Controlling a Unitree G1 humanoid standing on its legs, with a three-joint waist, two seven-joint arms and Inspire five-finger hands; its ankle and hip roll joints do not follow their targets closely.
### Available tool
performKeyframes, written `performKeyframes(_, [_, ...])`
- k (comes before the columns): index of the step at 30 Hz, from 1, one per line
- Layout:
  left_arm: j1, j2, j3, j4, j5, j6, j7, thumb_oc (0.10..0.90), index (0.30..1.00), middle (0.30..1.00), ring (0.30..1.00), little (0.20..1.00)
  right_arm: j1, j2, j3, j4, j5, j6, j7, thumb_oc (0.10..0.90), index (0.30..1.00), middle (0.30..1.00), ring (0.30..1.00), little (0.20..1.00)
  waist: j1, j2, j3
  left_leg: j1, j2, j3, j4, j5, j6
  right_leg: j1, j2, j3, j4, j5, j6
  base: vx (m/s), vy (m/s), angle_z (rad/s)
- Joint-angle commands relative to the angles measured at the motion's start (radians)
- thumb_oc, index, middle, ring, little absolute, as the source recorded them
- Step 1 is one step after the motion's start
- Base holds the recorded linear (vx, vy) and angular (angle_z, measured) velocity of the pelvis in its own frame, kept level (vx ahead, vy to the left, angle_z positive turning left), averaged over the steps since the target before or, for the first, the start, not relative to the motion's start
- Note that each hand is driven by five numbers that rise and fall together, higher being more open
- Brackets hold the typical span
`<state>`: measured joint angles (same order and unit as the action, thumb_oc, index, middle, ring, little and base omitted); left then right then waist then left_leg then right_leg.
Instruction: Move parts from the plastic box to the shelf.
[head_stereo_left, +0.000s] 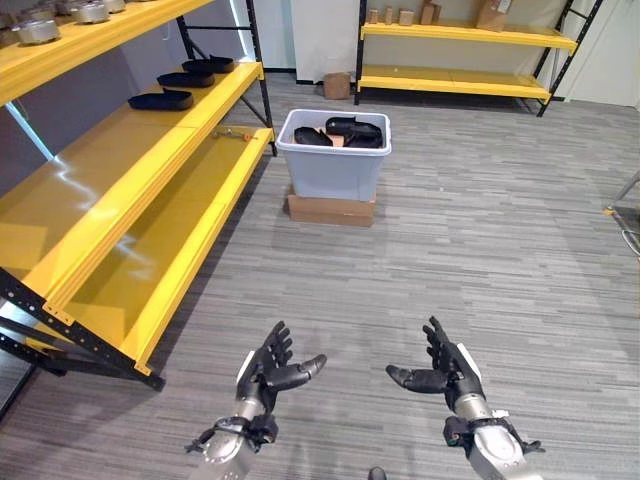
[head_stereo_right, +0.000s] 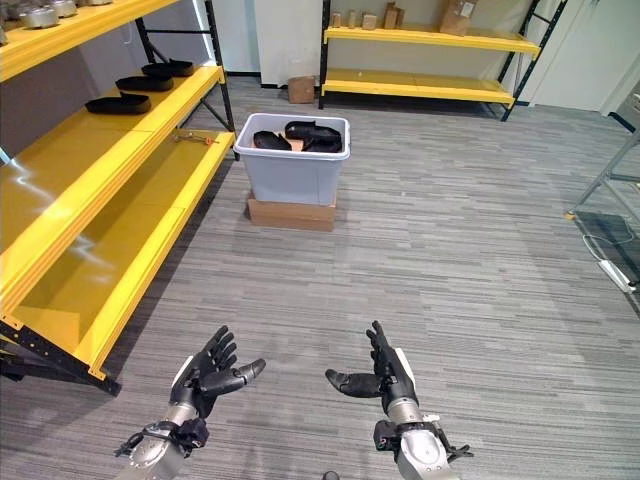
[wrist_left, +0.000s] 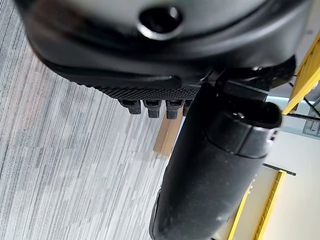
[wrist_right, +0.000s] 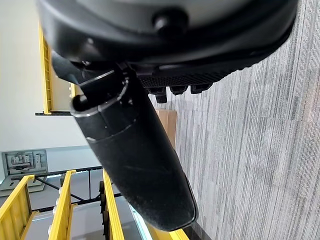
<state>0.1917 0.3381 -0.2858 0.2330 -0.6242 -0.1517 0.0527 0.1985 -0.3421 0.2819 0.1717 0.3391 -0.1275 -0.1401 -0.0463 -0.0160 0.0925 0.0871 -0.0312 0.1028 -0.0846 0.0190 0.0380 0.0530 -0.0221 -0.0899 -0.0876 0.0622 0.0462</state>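
Black moulded parts (head_stereo_left: 340, 131) lie in the pale grey plastic box (head_stereo_left: 333, 168) on its flat cardboard carton (head_stereo_left: 331, 210), well ahead of me. My left hand (head_stereo_left: 268, 366) and right hand (head_stereo_left: 448, 372) hover low, fingers released, empty. Approach step; next, walk in and reach. Beside it, the yellow steel shelf (head_stereo_left: 150, 140) already holds three parts (head_stereo_left: 161, 100); open floor between.

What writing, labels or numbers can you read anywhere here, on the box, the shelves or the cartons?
None can be read.
Plastic box: plain grey walls, no label visible.
Cardboard box under it: no print that can be made out.
Yellow shelf: bare faces, no signs.
Small cartons on the far shelf: too small to tell whether they carry print.
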Motion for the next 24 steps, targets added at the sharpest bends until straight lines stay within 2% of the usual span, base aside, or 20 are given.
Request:
performKeyframes(1, [-0.067, 0.011, 0.054, -0.051, -0.026, -0.108, -0.029, 0.900, 1.000, 1.000, 1.000, 1.000, -0.093, -0.016, -0.020, -0.061, 0.004, -0.104, 0.000, 0.900, 1.000, 1.000, 1.000, 1.000, 0.022, -0.030, -0.016, 0.014, 0.033, 0.005, 0.009, -0.032, -0.015, 0.014, -0.070, 0.004, 0.077, -0.051, 0.092, 0.00, 0.089, -0.02])
performKeyframes(4, [-0.069, 0.015, 0.062, -0.054, -0.025, -0.109, -0.026, 0.900, 1.000, 1.000, 1.000, 1.000, -0.097, -0.013, -0.027, -0.063, 0.009, -0.106, -0.001, 0.900, 1.000, 1.000, 1.000, 1.000, 0.025, -0.024, 0.001, -0.001, 0.027, 0.003, 0.039, -0.044, -0.004, -0.022, -0.082, 0.005, 0.171, -0.071, 0.100, -0.01, 0.129, -0.05])
performKeyframes(5, [-0.083, 0.019, 0.061, -0.045, -0.015, -0.109, -0.023, 0.900, 1.000, 1.000, 1.000, 1.000, -0.089, -0.008, -0.038, -0.070, 0.008, -0.108, -0.002, 0.900, 1.000, 1.000, 1.000, 1.000, 0.020, -0.018, 0.017, -0.005, 0.019, -0.013, 0.055, -0.052, 0.005, -0.058, -0.096, -0.007, 0.269, -0.073, 0.108, 0.00, 0.122, 0.01])
performKeyframes(6, [-0.083, 0.019, 0.061, -0.045, -0.015, -0.109, -0.023, 0.900, 1.000, 1.000, 1.000, 1.000, -0.090, -0.008, -0.038, -0.070, 0.008, -0.108, -0.002, 0.900, 1.000, 1.000, 1.000, 1.000, 0.019, -0.019, 0.016, -0.008, 0.018, -0.014, 0.057, -0.052, 0.005, -0.061, -0.098, -0.008, 0.274, -0.076, 0.109, 0.01, 0.133, 0.16])
performKeyframes(8, [-0.095, 0.026, 0.056, -0.041, 0.000, -0.112, -0.021, 0.900, 1.000, 1.000, 1.000, 1.000, -0.083, -0.001, -0.047, -0.069, 0.011, -0.112, -0.008, 0.900, 1.000, 1.000, 1.000, 1.000, 0.006, -0.017, 0.034, -0.008, 0.008, -0.031, 0.066, -0.055, 0.017, -0.116, -0.110, -0.003, 0.401, -0.027, 0.116, 0.01, 0.106, 0.23])
performKeyframes(9, [-0.104, 0.034, 0.050, -0.035, 0.027, -0.109, -0.017, 0.900, 1.000, 1.000, 1.000, 1.000, -0.073, 0.004, -0.054, -0.074, 0.012, -0.114, -0.009, 0.900, 1.000, 1.000, 1.000, 1.000, -0.008, -0.010, 0.048, 0.003, 0.008, -0.048, 0.063, -0.057, 0.025, -0.163, -0.100, 0.007, 0.494, 0.001, 0.111, 0.03, 0.089, 0.11])
performKeyframes(11, [-0.104, 0.036, 0.050, -0.036, 0.036, -0.108, -0.019, 0.900, 1.000, 1.000, 1.000, 1.000, -0.066, 0.004, -0.057, -0.081, 0.012, -0.115, -0.007, 0.900, 1.000, 1.000, 1.000, 1.000, -0.013, -0.008, 0.049, 0.011, 0.007, -0.051, 0.059, -0.058, 0.025, -0.181, -0.099, 0.006, 0.505, 0.001, 0.106, 0.07, 0.053, 0.39])
performKeyframes(13, [-0.103, 0.037, 0.051, -0.032, 0.043, -0.109, -0.025, 0.900, 1.000, 1.000, 1.000, 1.000, -0.062, 0.003, -0.063, -0.083, 0.015, -0.116, -0.010, 0.900, 1.000, 1.000, 1.000, 1.000, -0.022, -0.001, 0.047, 0.034, 0.008, -0.052, 0.039, -0.061, 0.020, -0.212, -0.088, -0.005, 0.461, -0.009, 0.097, 0.14, 0.032, 0.50])
performKeyframes(14, [-0.100, 0.040, 0.055, -0.034, 0.041, -0.109, -0.025, 0.900, 1.000, 1.000, 1.000, 1.000, -0.060, 0.000, -0.068, -0.087, 0.018, -0.118, -0.013, 0.900, 1.000, 1.000, 1.000, 1.000, -0.024, -0.001, 0.048, 0.054, 0.007, -0.045, 0.029, -0.070, 0.014, -0.229, -0.097, -0.039, 0.377, -0.002, 0.094, 0.17, -0.001, 0.22])
performKeyframes(15, [-0.101, 0.040, 0.057, -0.034, 0.039, -0.111, -0.024, 0.900, 1.000, 1.000, 1.000, 1.000, -0.064, -0.002, -0.068, -0.084, 0.017, -0.118, -0.015, 0.900, 1.000, 1.000, 1.000, 1.000, -0.023, -0.002, 0.051, 0.065, 0.005, -0.040, 0.026, -0.078, 0.011, -0.235, -0.108, -0.071, 0.321, 0.016, 0.098, 0.13, -0.012, 0.00])
performKeyframes(16, [-0.101, 0.040, 0.057, -0.034, 0.039, -0.111, -0.024, 0.900, 1.000, 1.000, 1.000, 1.000, -0.064, -0.002, -0.067, -0.084, 0.017, -0.118, -0.015, 0.900, 1.000, 1.000, 1.000, 1.000, -0.024, -0.001, 0.052, 0.066, 0.007, -0.041, 0.025, -0.079, 0.010, -0.231, -0.106, -0.073, 0.316, 0.018, 0.098, 0.10, -0.023, -0.09])
performKeyframes(19, [-0.107, 0.031, 0.063, -0.030, 0.040, -0.114, -0.018, 0.900, 1.000, 1.000, 1.000, 1.000, -0.082, -0.006, -0.061, -0.070, 0.006, -0.115, -0.022, 0.900, 1.000, 1.000, 1.000, 1.000, -0.031, -0.011, 0.057, 0.106, -0.002, -0.033, 0.019, -0.102, 0.002, -0.260, -0.104, -0.112, 0.174, 0.077, 0.120, 0.16, -0.047, 0.01])
performKeyframes(20, [-0.109, 0.028, 0.064, -0.031, 0.042, -0.114, -0.018, 0.900, 1.000, 1.000, 1.000, 1.000, -0.087, -0.006, -0.059, -0.069, 0.002, -0.113, -0.022, 0.900, 1.000, 1.000, 1.000, 1.000, -0.035, -0.011, 0.061, 0.116, -0.001, -0.034, 0.019, -0.109, 0.000, -0.264, -0.098, -0.110, 0.148, 0.091, 0.125, 0.19, -0.057, -0.06])
performKeyframes(22, [-0.120, 0.024, 0.058, -0.032, 0.048, -0.117, -0.019, 0.900, 1.000, 1.000, 1.000, 1.000, -0.091, -0.007, -0.050, -0.076, -0.002, -0.111, -0.022, 0.900, 1.000, 1.000, 1.000, 1.000, -0.049, -0.015, 0.065, 0.139, -0.003, -0.043, 0.020, -0.125, -0.002, -0.281, -0.078, -0.054, 0.119, 0.106, 0.130, 0.21, -0.071, 0.02])
performKeyframes(24, [-0.116, 0.016, 0.054, -0.029, 0.048, -0.119, -0.027, 0.900, 1.000, 1.000, 1.000, 1.000, -0.080, -0.010, -0.047, -0.071, 0.000, -0.110, -0.014, 0.900, 1.000, 1.000, 1.000, 1.000, -0.053, -0.018, 0.046, 0.165, -0.001, -0.046, 0.016, -0.140, -0.011, -0.259, -0.064, -0.031, 0.101, 0.111, 0.122, 0.25, -0.098, 0.26])
